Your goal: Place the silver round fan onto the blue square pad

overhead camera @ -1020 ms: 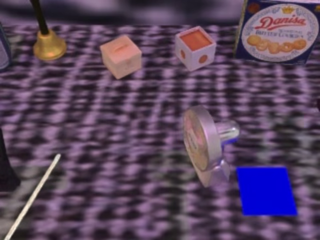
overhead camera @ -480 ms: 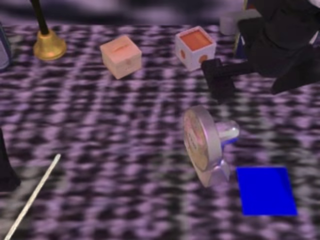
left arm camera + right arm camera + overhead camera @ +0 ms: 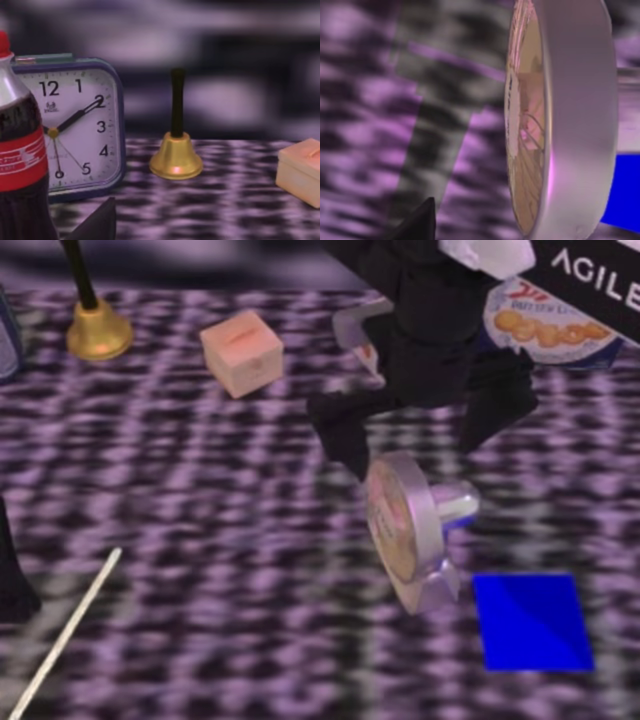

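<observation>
Top view: right gripper (image 3: 415,440) low over the silver round fan (image 3: 402,525), fingers spread; left arm (image 3: 12,580) at left edge.

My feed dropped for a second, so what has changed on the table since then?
The right gripper swept in from the far right and now hangs open above the silver round fan, not gripping it. It now hides the orange-topped white cube. The fan and the blue square pad are unmoved.
</observation>
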